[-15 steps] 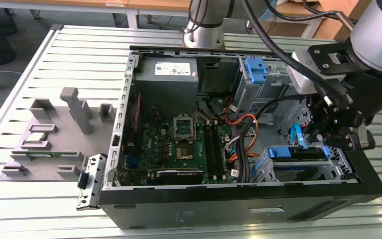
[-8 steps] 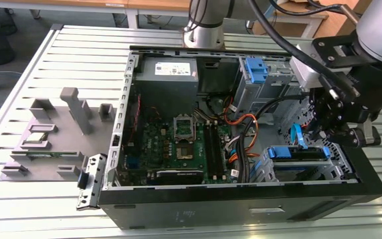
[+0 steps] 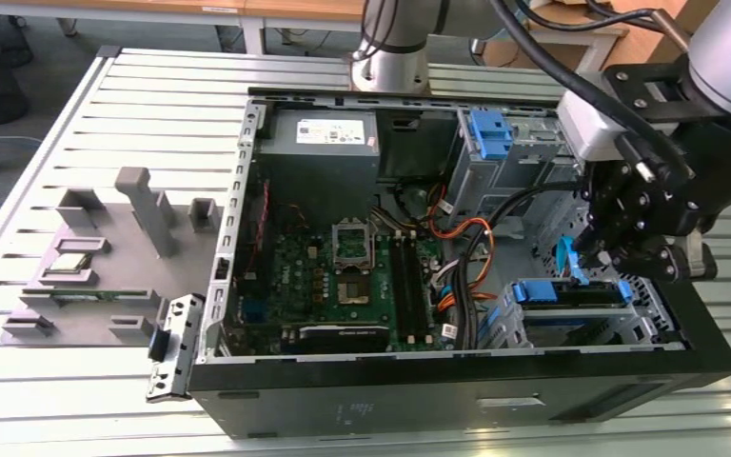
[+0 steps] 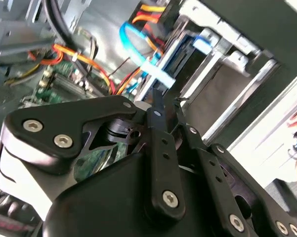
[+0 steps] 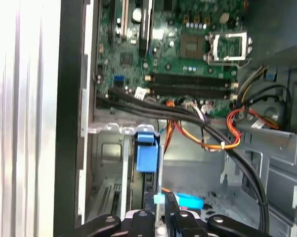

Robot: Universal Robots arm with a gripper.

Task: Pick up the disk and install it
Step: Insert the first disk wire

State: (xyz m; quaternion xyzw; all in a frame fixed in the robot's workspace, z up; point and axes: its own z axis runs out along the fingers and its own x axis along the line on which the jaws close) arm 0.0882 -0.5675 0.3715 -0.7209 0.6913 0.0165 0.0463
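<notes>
Blue-railed flat metal disk point(image 3: 571, 292), black gripper point(image 3: 594, 257) above

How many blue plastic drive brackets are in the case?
2. First blue bracket sits near the exterior view's top; second blue bracket lies just below the end effector. Others may be hidden behind it.

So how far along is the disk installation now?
Pick-up looks done: the flat hard drive with blue plastic side rails already sits in the grey metal drive bay of the open black computer case. In hand: the black gripper hangs close over it. Left: full seating, which I cannot confirm.
</notes>
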